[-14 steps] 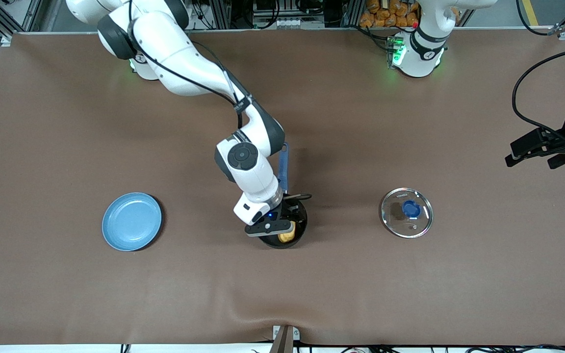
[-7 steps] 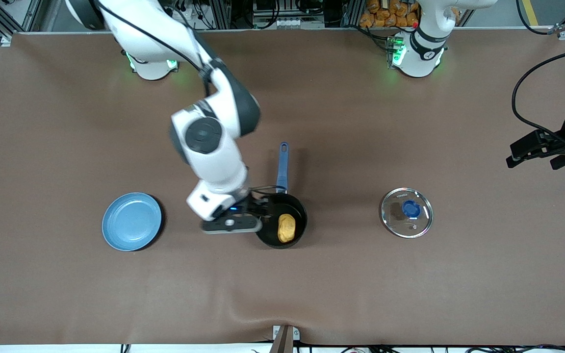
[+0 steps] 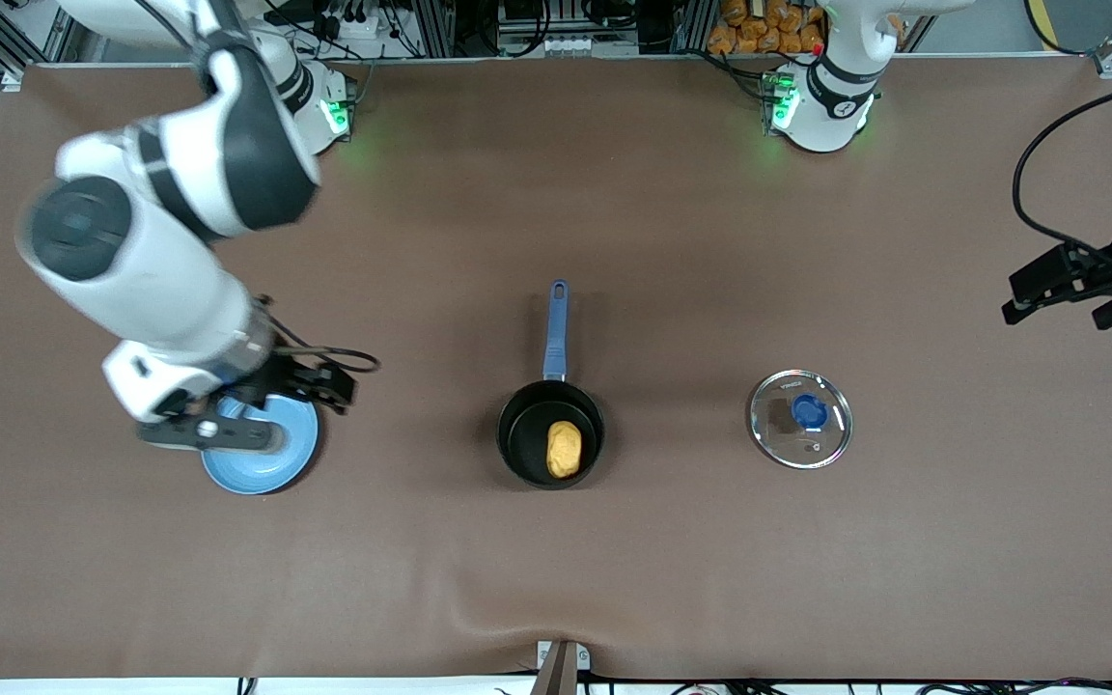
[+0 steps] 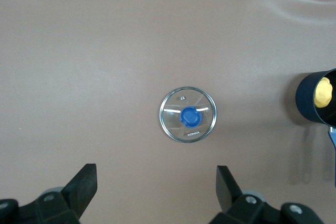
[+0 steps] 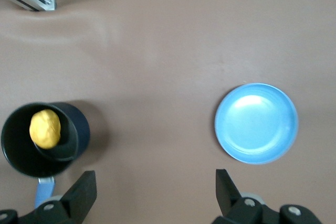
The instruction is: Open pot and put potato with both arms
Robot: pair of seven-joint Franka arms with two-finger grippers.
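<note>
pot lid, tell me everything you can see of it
The lid is a round disc of clear glass with a metal rim and a blue knob at its centre. It lies flat, knob up, on the brown table, off the pot and toward the left arm's end. Nothing touches it.
</note>
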